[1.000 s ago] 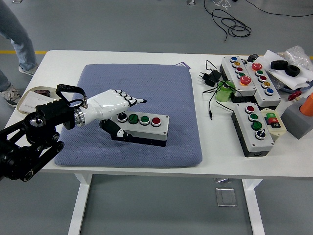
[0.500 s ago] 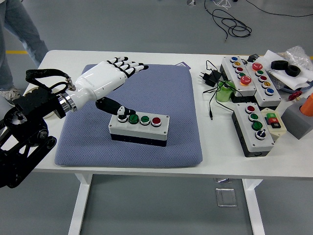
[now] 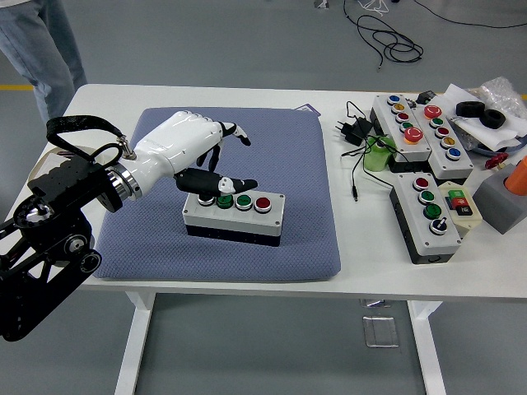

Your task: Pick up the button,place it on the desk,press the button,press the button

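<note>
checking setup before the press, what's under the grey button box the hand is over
The button box sits on a blue-grey cushion pad, which lies on the white table. The left hand hovers over its left end. Only the part of the pad directly beneath the box is hidden.

The button box (image 3: 235, 216) is a small grey control box with a black base, lying flat on the blue-grey cushion (image 3: 272, 148) toward its near edge. Its top carries a row of round buttons: a dark one, a green one, another green one, then a red one at the right end.
</note>
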Action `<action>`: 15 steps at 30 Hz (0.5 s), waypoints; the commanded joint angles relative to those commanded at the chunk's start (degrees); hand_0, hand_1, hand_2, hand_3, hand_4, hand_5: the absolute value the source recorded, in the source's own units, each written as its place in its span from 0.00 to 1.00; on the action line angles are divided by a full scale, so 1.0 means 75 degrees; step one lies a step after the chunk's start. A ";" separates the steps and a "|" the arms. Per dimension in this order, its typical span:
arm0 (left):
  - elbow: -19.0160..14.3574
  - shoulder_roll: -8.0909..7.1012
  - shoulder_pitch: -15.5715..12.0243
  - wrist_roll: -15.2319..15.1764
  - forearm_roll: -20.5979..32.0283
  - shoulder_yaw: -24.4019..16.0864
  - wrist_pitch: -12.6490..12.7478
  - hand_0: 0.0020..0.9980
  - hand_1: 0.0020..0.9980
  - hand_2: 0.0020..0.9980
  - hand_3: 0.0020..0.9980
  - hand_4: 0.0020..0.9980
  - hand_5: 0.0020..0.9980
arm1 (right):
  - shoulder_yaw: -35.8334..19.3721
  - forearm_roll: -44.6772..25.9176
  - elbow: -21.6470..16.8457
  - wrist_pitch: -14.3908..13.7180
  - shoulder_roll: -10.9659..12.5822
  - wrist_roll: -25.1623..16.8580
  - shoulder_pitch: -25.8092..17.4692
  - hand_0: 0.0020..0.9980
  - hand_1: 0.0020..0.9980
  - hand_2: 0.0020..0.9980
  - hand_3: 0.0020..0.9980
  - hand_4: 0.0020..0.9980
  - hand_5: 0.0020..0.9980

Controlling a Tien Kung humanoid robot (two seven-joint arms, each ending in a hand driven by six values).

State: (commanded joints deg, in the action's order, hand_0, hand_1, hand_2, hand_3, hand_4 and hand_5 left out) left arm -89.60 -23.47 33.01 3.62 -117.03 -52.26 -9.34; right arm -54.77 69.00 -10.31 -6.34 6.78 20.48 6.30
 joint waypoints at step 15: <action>0.0292 0.0097 0.0032 0.0266 0.0192 0.0485 -0.0243 0.02 0.00 0.02 0.68 0.68 1.00 | 0.0012 -0.0013 0.0000 0.0001 0.0000 -0.0006 0.0003 0.63 0.55 0.62 0.57 0.31 0.24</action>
State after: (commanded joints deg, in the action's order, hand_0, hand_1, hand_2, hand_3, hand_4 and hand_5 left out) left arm -87.41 -22.74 33.25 5.61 -115.58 -48.63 -11.16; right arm -54.68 68.90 -10.31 -6.33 6.78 20.44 6.32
